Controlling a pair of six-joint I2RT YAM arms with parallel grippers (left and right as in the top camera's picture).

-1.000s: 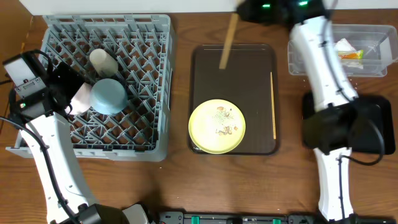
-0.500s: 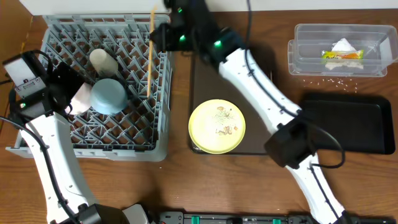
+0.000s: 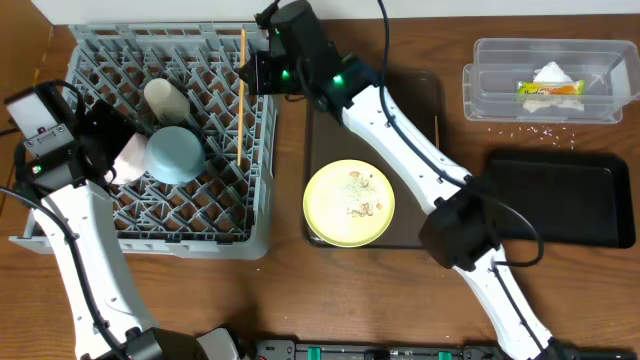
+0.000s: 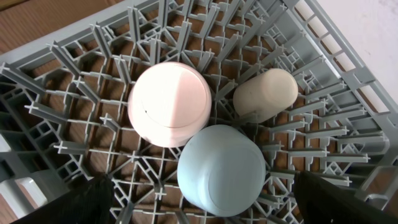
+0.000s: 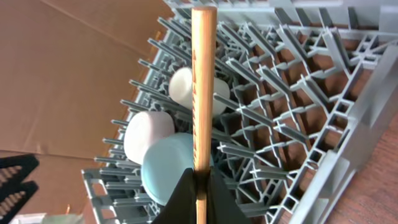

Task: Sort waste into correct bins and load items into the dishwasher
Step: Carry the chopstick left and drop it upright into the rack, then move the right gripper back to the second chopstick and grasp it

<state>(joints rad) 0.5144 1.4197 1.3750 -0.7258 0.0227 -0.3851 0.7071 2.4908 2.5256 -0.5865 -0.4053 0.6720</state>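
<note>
The grey dish rack (image 3: pixel 200 215) holds a white cup (image 3: pixel 166 98), a light blue bowl (image 3: pixel 176 153) and a white bowl (image 3: pixel 130 158), all upside down. My right gripper (image 3: pixel 256 72) is shut on a wooden chopstick (image 3: pixel 241 105) and holds it over the rack's right side; the right wrist view shows the jaws (image 5: pixel 198 198) clamping the stick (image 5: pixel 203 81). My left gripper (image 4: pixel 205 208) is open above the blue bowl (image 4: pixel 221 169), beside the white bowl (image 4: pixel 169 102) and the cup (image 4: pixel 265 93). A yellow plate (image 3: pixel 349 204) carries crumbs. The napkin (image 3: pixel 553 72) and wrapper (image 3: pixel 548 89) lie in the clear tub (image 3: pixel 480 85).
The plate sits on a brown serving tray (image 3: pixel 330 120), with a second chopstick (image 3: pixel 437 128) along its right side. A black tray (image 3: pixel 560 200) lies at the right. Loose crumbs (image 3: pixel 530 127) are scattered on the table below the tub.
My right arm swung from the back right across the brown tray to the rack, carrying the chopstick. The stick now hangs over the rack's right side. The left arm has not moved.
</note>
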